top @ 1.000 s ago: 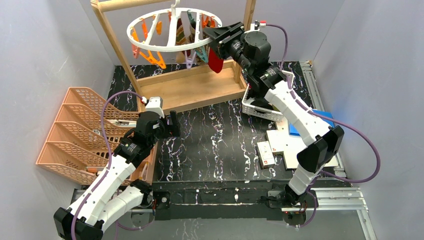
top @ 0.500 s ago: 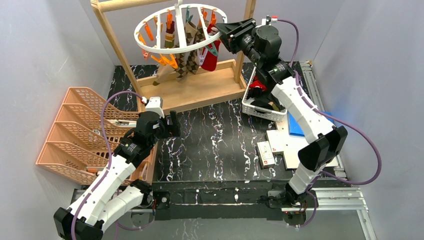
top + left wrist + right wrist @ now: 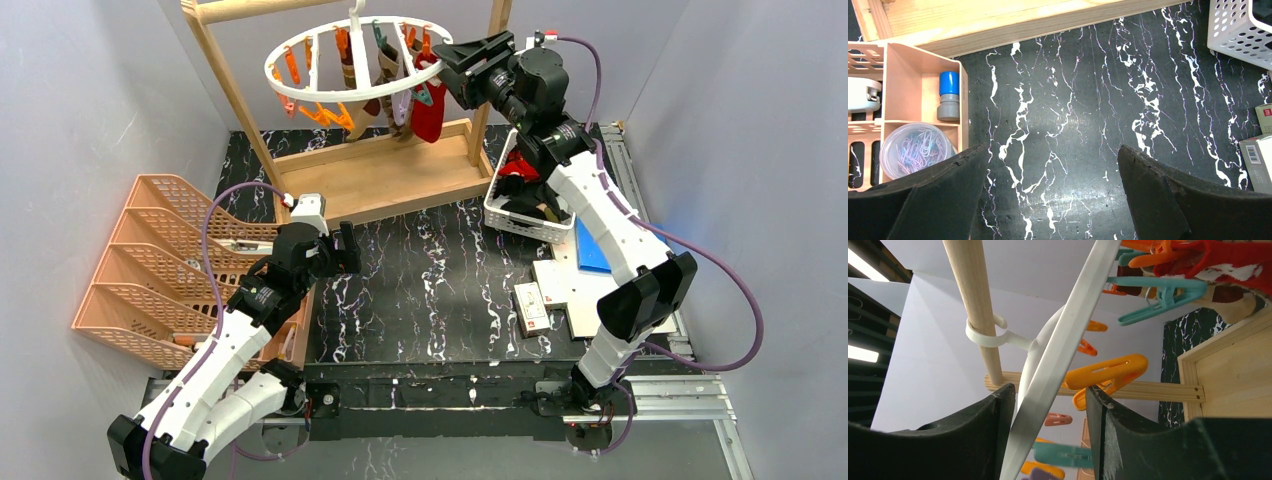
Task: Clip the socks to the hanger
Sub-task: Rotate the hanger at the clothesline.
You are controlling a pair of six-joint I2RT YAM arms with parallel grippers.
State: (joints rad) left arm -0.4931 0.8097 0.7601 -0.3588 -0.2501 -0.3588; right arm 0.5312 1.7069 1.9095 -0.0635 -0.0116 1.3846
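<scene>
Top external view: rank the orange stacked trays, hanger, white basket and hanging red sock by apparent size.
1. orange stacked trays
2. hanger, raised nearer the camera
3. white basket, partly behind the right arm
4. red sock

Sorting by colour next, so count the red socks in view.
2. One red sock hangs clipped from the hanger, on the side nearest the basket; a second red sock lies in the white basket. Others may be buried there.

Overhead from behind both bases, looking down on the whole table [image 3: 420, 290]. Left wrist: close, straight down on that same marbled top. Right wrist: tilted upward, hard against the hanger [image 3: 1057, 355] seen overhead too.
</scene>
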